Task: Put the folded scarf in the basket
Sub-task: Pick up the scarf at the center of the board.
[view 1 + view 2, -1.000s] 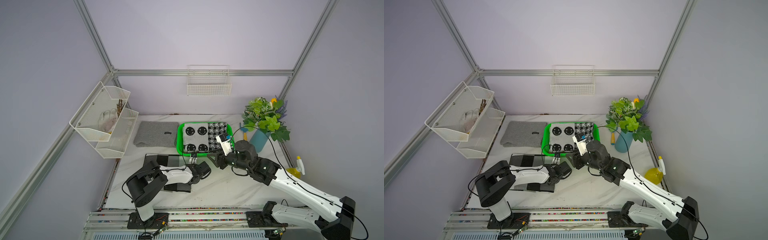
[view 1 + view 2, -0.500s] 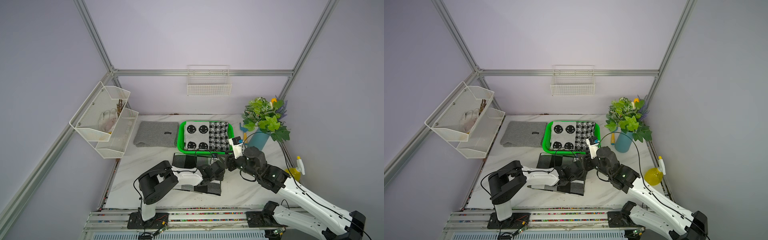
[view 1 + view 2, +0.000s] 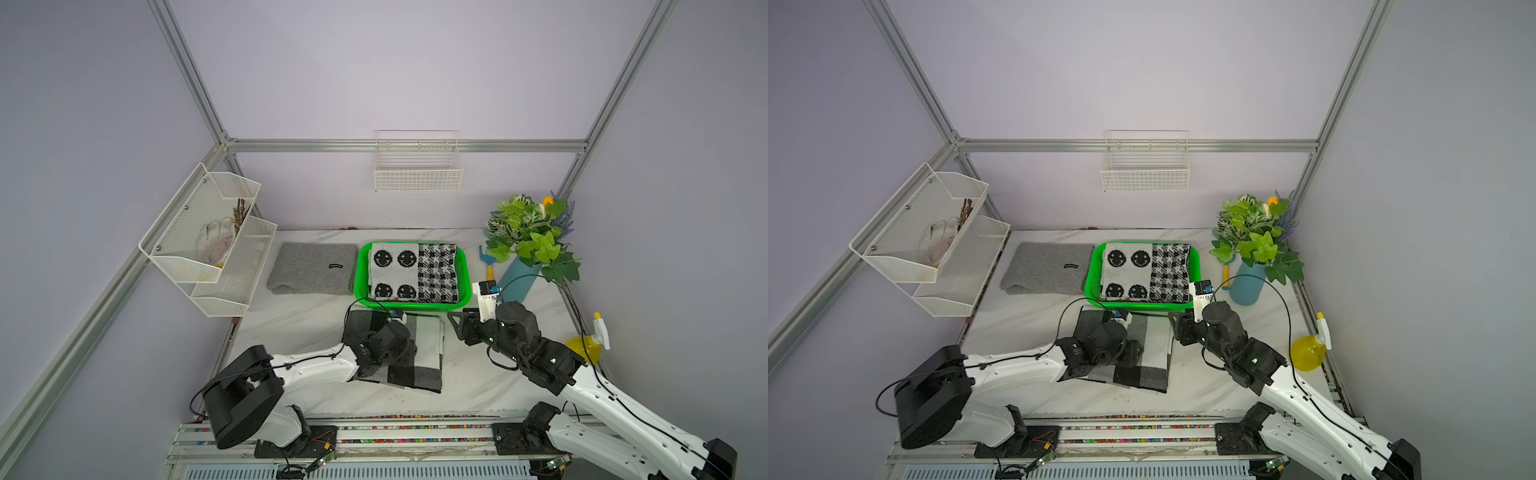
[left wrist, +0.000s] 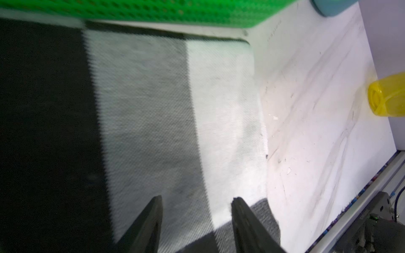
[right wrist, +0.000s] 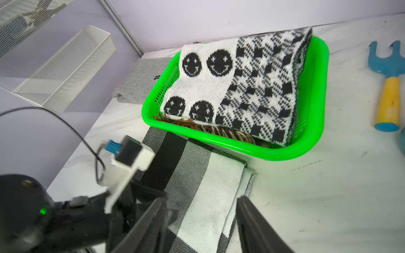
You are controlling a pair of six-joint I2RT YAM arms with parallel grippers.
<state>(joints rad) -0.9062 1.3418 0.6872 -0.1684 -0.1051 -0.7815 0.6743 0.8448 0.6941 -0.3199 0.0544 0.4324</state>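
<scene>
A folded black, grey and white plaid scarf point(image 3: 424, 349) point(image 3: 1152, 349) point(image 4: 153, 109) point(image 5: 201, 179) lies flat on the table, just in front of the green basket point(image 3: 415, 306) point(image 3: 1092, 274) point(image 4: 175, 13) point(image 5: 315, 98). The basket holds a folded smiley-and-houndstooth scarf point(image 3: 411, 270) point(image 5: 219, 87). My left gripper point(image 3: 409, 353) point(image 3: 1133, 353) point(image 4: 197, 199) hovers low over the plaid scarf, open, with only cloth showing between its fingers. My right gripper point(image 3: 457, 328) point(image 3: 1177, 328) point(image 5: 200, 199) stands open high up near the scarf's right edge, holding nothing.
A grey folded cloth point(image 3: 311, 268) lies left of the basket. At the right stand a blue vase with a plant point(image 3: 519, 278), a small garden fork point(image 3: 488, 266) point(image 5: 390, 98) and a yellow spray bottle point(image 3: 586, 349). A white mesh rack point(image 3: 216, 241) hangs on the left wall and a wire basket point(image 3: 417, 166) on the back wall.
The left arm swung right and the plaid scarf shifted right with it. The left jaws, shut before, have opened. The right gripper drew back from the basket's front toward the right.
</scene>
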